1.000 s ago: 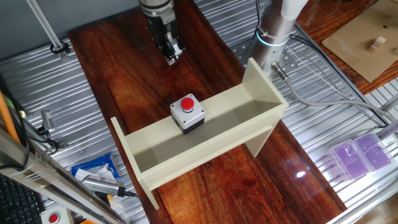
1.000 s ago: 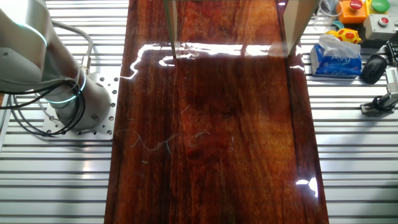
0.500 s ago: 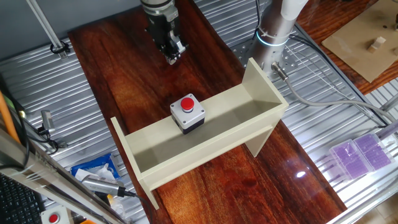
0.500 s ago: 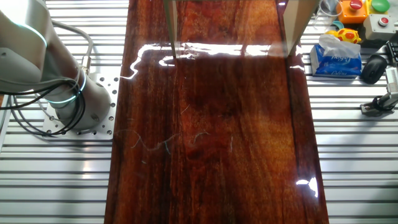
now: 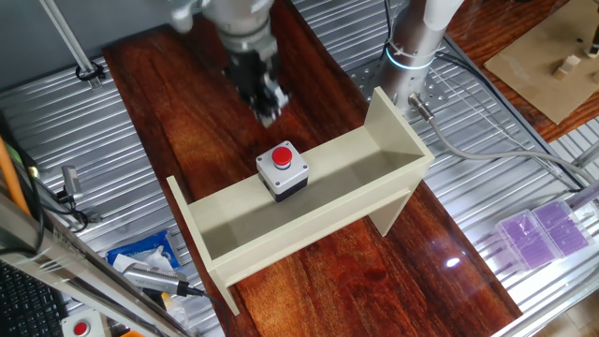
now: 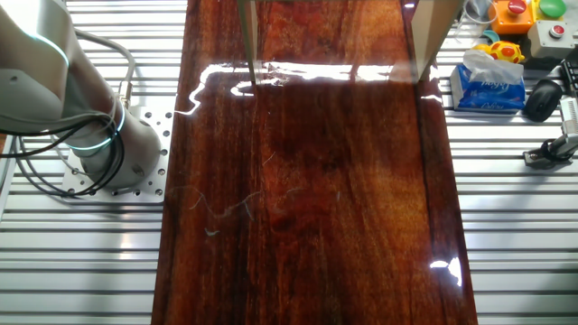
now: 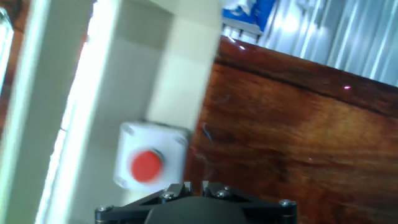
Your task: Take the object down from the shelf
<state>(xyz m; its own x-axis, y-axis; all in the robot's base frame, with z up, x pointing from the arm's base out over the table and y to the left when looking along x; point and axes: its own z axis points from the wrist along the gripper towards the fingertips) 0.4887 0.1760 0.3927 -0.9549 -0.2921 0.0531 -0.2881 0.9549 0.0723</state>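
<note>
The object [image 5: 283, 168], a small grey box with a black base and a red button, sits on the back ledge of the cream shelf [image 5: 309, 223]. In the hand view the object [image 7: 149, 163] shows low and left on the shelf [image 7: 124, 74]. My gripper [image 5: 269, 110] is motion-blurred, above the dark wooden table just behind the shelf and apart from the object. In the hand view my gripper [image 7: 196, 185] has its fingertips close together with nothing between them. The other fixed view shows only the shelf's end panels [image 6: 247, 41] at the top edge.
The arm's base [image 5: 414, 42] stands behind the shelf's right end; it also shows in the other fixed view [image 6: 99, 135]. A blue tissue pack [image 6: 488, 86] and button boxes [image 6: 553, 32] lie beside the table. Purple boxes [image 5: 543, 234] sit at the right.
My gripper has moved forward and a little right, toward the shelf and the object, and is now blurred by motion. The object and the shelf have not moved.
</note>
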